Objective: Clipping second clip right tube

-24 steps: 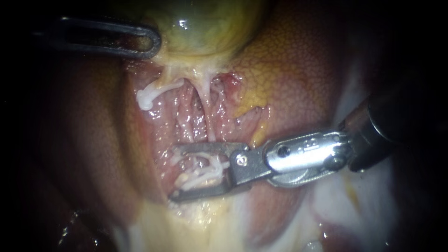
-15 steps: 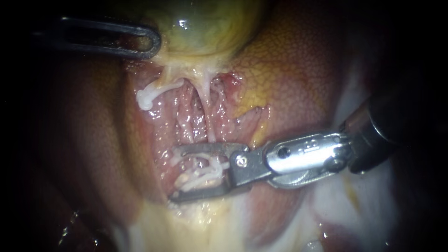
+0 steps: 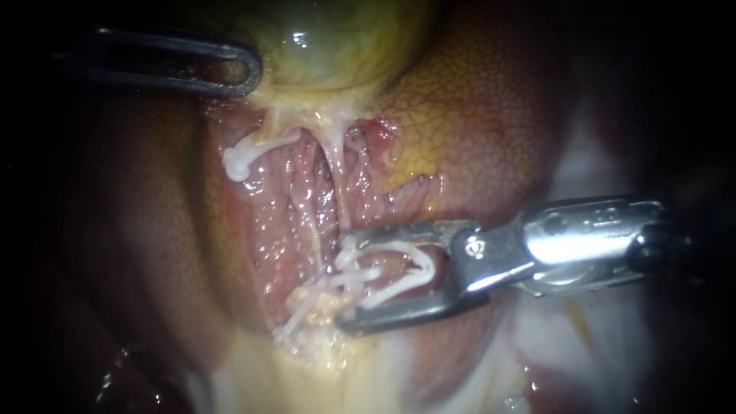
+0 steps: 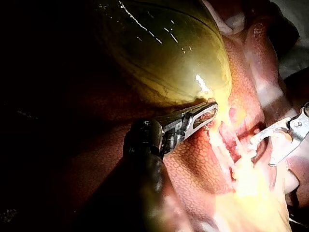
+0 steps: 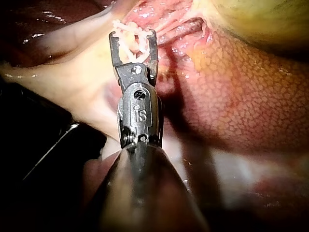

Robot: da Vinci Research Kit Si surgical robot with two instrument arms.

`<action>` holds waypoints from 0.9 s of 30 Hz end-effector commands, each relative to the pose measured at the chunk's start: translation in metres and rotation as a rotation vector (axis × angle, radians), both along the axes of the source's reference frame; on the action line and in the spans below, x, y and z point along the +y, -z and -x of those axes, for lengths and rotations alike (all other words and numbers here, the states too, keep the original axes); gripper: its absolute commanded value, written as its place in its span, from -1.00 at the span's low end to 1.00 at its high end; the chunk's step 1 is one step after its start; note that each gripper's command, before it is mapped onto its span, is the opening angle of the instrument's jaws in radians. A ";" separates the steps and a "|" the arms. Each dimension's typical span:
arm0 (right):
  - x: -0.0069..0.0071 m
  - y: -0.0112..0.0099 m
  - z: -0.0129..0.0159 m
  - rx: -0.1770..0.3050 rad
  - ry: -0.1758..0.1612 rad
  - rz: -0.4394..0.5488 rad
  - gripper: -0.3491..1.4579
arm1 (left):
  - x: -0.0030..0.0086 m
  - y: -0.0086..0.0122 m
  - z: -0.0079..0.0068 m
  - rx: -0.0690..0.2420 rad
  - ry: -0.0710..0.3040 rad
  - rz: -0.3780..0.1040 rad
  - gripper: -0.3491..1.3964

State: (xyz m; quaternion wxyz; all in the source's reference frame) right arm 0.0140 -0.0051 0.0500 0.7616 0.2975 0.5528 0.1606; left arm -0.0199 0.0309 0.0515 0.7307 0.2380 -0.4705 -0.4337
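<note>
Right instrument's hand (image 3: 343, 280): spread wide, an open white clip held between the jaws.
Left instrument's hand (image 3: 251, 70): pressed together, pinching the gallbladder (image 3: 345, 38) edge.

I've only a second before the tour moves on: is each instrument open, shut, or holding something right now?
Left instrument: shut on the gallbladder.
Right instrument: open, with a white clip held between its jaws.
</note>
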 end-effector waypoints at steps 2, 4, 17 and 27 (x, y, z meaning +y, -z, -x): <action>0.0002 -0.0011 0.0004 -0.010 -0.008 -0.023 -0.12 | 0.0000 0.0000 0.0000 0.000 0.000 0.000 -1.00; 0.0004 -0.0019 0.0006 -0.022 -0.019 -0.053 -0.12 | 0.0000 0.0000 0.0000 0.000 0.000 0.000 -1.00; 0.0008 -0.0067 -0.0011 -0.041 -0.078 -0.205 -0.12 | 0.0000 0.0000 0.0000 0.000 0.000 0.000 -1.00; 0.0009 -0.0084 -0.0032 0.085 -0.054 -0.324 -0.12 | 0.0000 0.0000 0.0001 0.000 0.000 0.000 -1.00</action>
